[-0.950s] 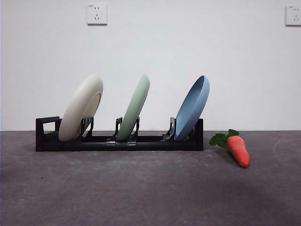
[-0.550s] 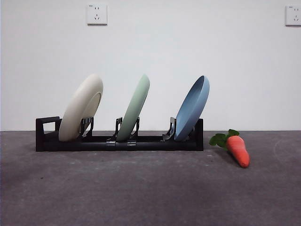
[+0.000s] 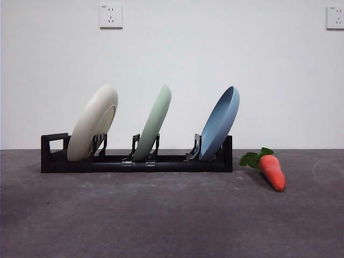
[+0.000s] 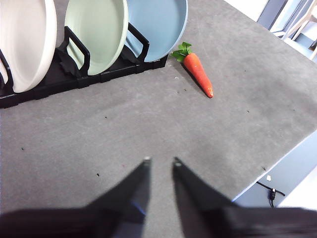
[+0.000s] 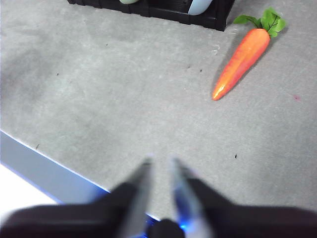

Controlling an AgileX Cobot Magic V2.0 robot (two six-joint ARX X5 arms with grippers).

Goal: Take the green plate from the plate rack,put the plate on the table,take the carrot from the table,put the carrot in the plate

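Note:
The green plate (image 3: 153, 123) stands tilted in the middle slot of the black plate rack (image 3: 177, 163) on the dark grey table (image 3: 172, 215). It also shows in the left wrist view (image 4: 96, 32). The carrot (image 3: 271, 171) lies on the table just right of the rack, its leafy top toward the rack; both wrist views show it (image 4: 198, 74) (image 5: 242, 57). My left gripper (image 4: 161, 160) hovers over bare table well in front of the rack, jaws together and empty. My right gripper (image 5: 161, 159) hovers near the table's front edge, short of the carrot's tip, jaws together and empty.
A cream plate (image 3: 94, 123) fills the rack's left slot and a blue plate (image 3: 220, 123) the right one. The table's edge runs close by in both wrist views (image 4: 277, 163) (image 5: 49, 173). A white wall with sockets (image 3: 110, 16) stands behind.

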